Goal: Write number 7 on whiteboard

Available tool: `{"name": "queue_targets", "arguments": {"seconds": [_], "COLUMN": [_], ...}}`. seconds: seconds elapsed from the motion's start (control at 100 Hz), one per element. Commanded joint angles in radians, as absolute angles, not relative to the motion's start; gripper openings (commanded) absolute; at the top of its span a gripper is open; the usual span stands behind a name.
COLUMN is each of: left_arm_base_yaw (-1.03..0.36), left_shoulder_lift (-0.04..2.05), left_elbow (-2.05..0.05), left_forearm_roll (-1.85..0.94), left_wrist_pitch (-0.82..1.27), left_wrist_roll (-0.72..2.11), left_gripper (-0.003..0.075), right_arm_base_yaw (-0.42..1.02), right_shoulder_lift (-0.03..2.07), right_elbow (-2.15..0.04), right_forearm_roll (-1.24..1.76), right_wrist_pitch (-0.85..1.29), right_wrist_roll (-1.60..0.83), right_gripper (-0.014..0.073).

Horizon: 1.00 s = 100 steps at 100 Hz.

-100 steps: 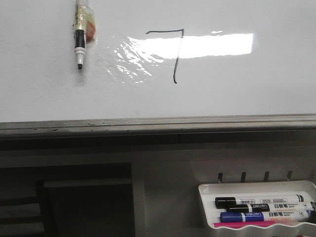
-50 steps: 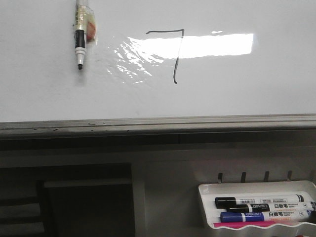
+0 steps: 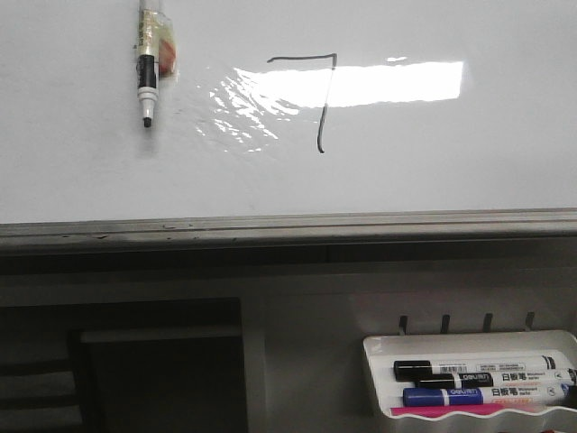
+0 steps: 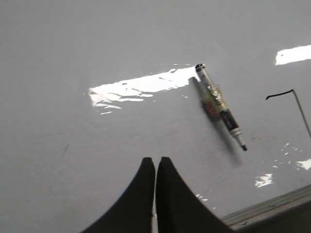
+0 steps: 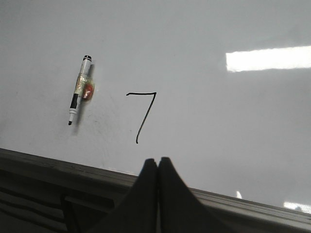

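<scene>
You see the number 7 (image 3: 311, 95) on the whiteboard (image 3: 451, 162); left gripper (image 4: 155, 167) and right gripper (image 5: 158, 167) pressed together, apparently empty.

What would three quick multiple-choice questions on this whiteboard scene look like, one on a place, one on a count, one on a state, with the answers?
1. Where is the marker stuck on the whiteboard, seen from the front?
A. Left of the number 7
B. Right of it
C. Directly below it

2. How many markers lie in the white tray?
A. One
B. Three
C. Six

3. What state are the two tools in?
A. Both shut and empty
B. Both wide open
C. Left one holding the marker

Answers:
1. A: the marker sits left of the number 7.
2. B: two black-capped and one blue-capped lie in the tray.
3. A: the left tool and the right tool both show fingers pressed together, with nothing between them.
</scene>
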<state>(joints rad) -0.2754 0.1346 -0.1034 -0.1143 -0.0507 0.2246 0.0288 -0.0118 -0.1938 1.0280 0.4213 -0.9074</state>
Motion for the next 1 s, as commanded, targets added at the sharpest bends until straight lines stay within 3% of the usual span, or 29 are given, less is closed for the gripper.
{"name": "queue_targets", "arguments": {"seconds": [0.0,0.25,0.99], "left_arm_base_yaw": [-0.206,-0.073,-0.061], "left_shoulder_lift": [0.109,-0.007,-0.035], "left_elbow": [-0.095,0.011,0.035], "left_forearm_roll": [-0.063,-0.017,-0.061], "left_wrist_pitch": [-0.115,-0.110,-0.071], "left_wrist_roll": [0.170,0.090,0.090], "left_gripper": [-0.0020,-0.0020,-0.0020], "right_arm_base_yaw": [0.022,0.022,0.022], "right_shoulder_lift": [-0.020,-0.020,-0.020], "right_elbow": [-0.218,-0.218,-0.218], "right_forearm_roll": [1.054,1.054,1.054], "right_wrist_pitch": [0.378,0.378,0.376], "right_wrist_roll": [-0.917,-0.917,-0.917], "right_gripper": [-0.0064,-0.0064,-0.0064]}}
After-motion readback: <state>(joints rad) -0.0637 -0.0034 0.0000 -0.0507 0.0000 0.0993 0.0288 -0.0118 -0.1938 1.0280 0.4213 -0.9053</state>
